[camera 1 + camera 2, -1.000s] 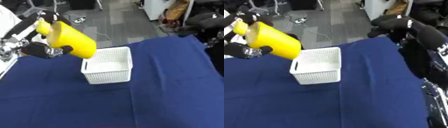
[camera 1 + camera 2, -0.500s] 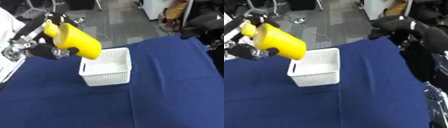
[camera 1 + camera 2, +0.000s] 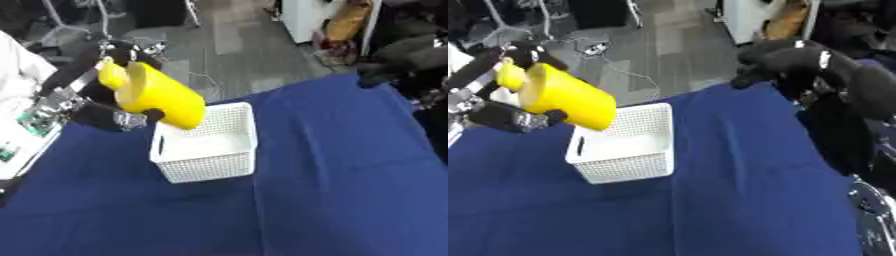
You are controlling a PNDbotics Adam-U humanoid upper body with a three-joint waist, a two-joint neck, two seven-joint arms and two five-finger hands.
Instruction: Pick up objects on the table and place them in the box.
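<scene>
Above the white basket (image 3: 210, 150), the left hand (image 3: 105, 112) holds a tilted yellow bottle (image 3: 153, 95), fingers curled round it.

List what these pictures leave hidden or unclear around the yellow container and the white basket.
- Left hand: the yellow container covers most of it in both views, so its grip is only partly seen.
- White basket: the container's lower end overlaps its far-left corner; contact cannot be told.
- Right hand: a dark blur in the left eye view, finger pose unreadable there.
</scene>
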